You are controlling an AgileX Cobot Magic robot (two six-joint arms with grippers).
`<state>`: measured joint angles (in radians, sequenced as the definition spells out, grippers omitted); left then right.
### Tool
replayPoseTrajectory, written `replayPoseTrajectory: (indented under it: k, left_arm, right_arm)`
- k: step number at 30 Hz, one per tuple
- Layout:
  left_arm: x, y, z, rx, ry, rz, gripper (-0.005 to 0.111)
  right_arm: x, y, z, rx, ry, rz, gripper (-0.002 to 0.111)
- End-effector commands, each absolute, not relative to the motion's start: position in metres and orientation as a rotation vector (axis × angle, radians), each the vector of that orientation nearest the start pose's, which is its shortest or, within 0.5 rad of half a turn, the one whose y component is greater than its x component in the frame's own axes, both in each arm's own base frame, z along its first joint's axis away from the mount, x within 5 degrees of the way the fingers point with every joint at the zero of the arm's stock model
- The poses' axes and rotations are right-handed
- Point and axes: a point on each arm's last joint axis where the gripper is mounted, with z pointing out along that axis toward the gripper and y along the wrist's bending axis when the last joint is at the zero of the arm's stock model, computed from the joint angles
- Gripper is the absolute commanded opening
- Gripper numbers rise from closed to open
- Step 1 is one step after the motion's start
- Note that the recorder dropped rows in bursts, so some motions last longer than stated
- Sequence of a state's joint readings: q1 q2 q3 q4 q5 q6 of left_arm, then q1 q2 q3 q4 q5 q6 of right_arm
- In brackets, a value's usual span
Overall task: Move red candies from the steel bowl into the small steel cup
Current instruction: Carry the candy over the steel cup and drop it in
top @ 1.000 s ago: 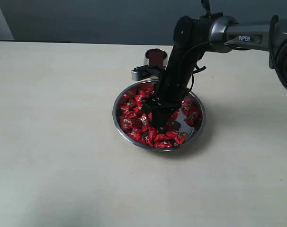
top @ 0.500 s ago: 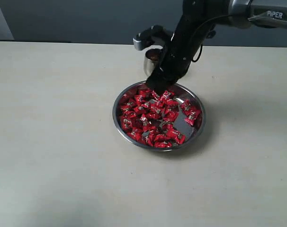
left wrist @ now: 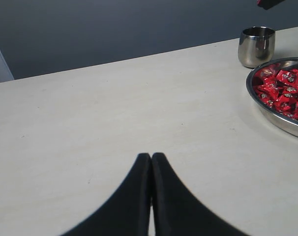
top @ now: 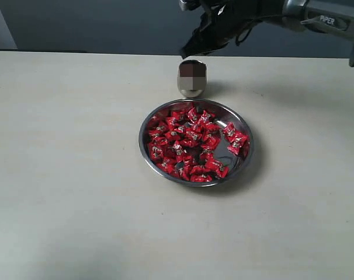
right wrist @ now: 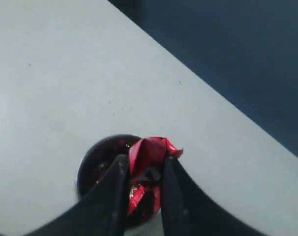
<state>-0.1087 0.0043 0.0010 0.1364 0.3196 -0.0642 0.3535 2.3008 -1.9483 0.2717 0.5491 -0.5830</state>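
Table (top: 77,175): pale cream, matte top that fills most of the exterior view; the left wrist view shows a few faint specks on it.
Far edge: runs straight across, close under the wall.
Wall (top: 95,23): plain dark blue-grey, behind the table in all 3 views.
Pale strip (top: 0,26): 1 whitish upright panel at the wall's far left, with a slanted edge; what it is cannot be told.
Light: soft and even, with only diffuse grey shadows (top: 282,93) on the tabletop.
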Motion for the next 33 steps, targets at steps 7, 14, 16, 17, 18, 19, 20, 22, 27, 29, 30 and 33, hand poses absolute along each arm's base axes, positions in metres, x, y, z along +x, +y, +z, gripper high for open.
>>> replayPoseTrajectory:
  k: [7,14,16,17,18,19,20,22,27,29,30,33]
  left_arm:
    - [0.054,-0.002,0.185,0.125,1.787,0.0,0.0]
    - [0.054,-0.002,0.185,0.125,1.787,0.0,0.0]
    - [0.054,-0.002,0.185,0.125,1.787,0.0,0.0]
    - [0.054,-0.002,0.185,0.125,1.787,0.0,0.0]
    - [0.054,-0.002,0.185,0.125,1.787,0.0,0.0]
    - [0.054,-0.002,0.185,0.125,1.787,0.0,0.0]
    - [0.054,-0.002,0.185,0.125,1.787,0.0,0.0]
    - [0.054,-0.002,0.185,0.125,1.787,0.0,0.0]
    - [0.054,-0.002,0.185,0.125,1.787,0.0,0.0]
    - [0.054,-0.002,0.185,0.125,1.787,0.0,0.0]
    - [0.054,-0.002,0.185,0.125,1.787,0.0,0.0]
    - [0.054,-0.002,0.185,0.125,1.787,0.0,0.0]
  right_arm:
    - [0.507,0.202,0.173,-0.898,2.256,0.222,0.005]
    - [0.507,0.202,0.173,-0.895,2.257,0.221,0.03]
    - [0.507,0.202,0.173,-0.895,2.257,0.221,0.031]
    - [0.507,0.202,0.173,-0.896,2.255,0.219,0.033]
    - [0.507,0.202,0.173,-0.896,2.255,0.219,0.035]
    - [0.507,0.202,0.174,-0.897,2.254,0.219,0.037]
    - [0.507,0.202,0.174,-0.897,2.254,0.219,0.04]
    - [0.507,0.202,0.177,-0.895,2.25,0.219,0.046]
    - [0.5,0.2,0.194,-0.918,2.261,0.233,0.048]
    - [0.484,0.198,0.211,-0.996,2.346,0.275,0.044]
    - [0.477,0.197,0.216,-1.036,2.392,0.296,0.041]
    - [0.452,0.191,0.214,-1.194,2.598,0.373,0.03]
